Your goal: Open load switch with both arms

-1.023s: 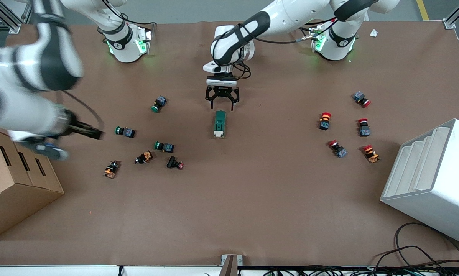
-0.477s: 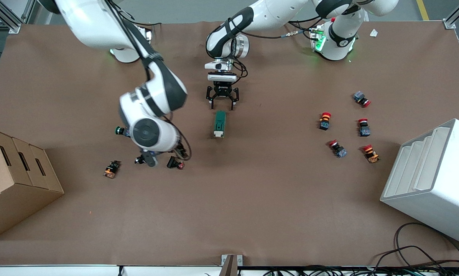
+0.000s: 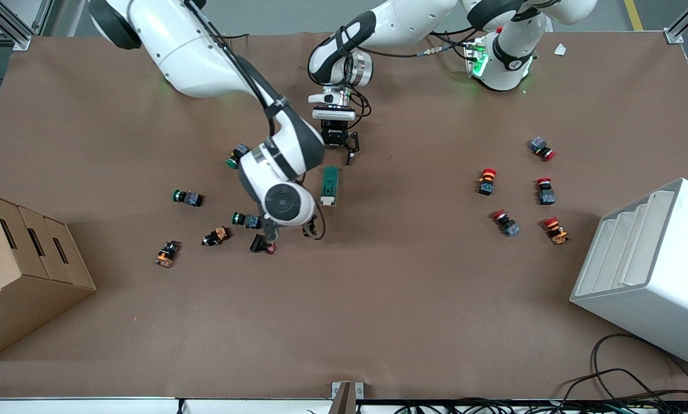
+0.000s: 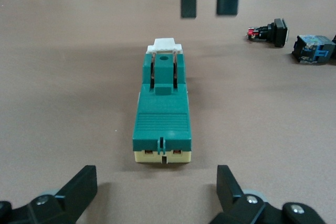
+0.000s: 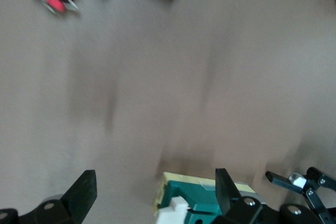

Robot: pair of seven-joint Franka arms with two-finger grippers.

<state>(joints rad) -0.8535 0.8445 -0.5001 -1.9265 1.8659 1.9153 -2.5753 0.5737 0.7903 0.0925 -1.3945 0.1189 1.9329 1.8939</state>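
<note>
The dark-green rectangular load switch [image 3: 330,185] lies untouched mid-surface. The left gripper [image 3: 335,150] hovers over its farther end, the right gripper [image 5: 152,195] over its white-toggle end, both with fingers spread; gripping and opening remain.

The left arm reaches from its base at 1 o'clock down toward table centre, wrist tilted forward toward the switch; the left gripper [image 3: 335,150] hovers low, fingers [image 4: 79,190] spread wide. The right arm sweeps from 11 o'clock to centre; the right gripper [image 5: 152,195] hangs spread too.
</note>
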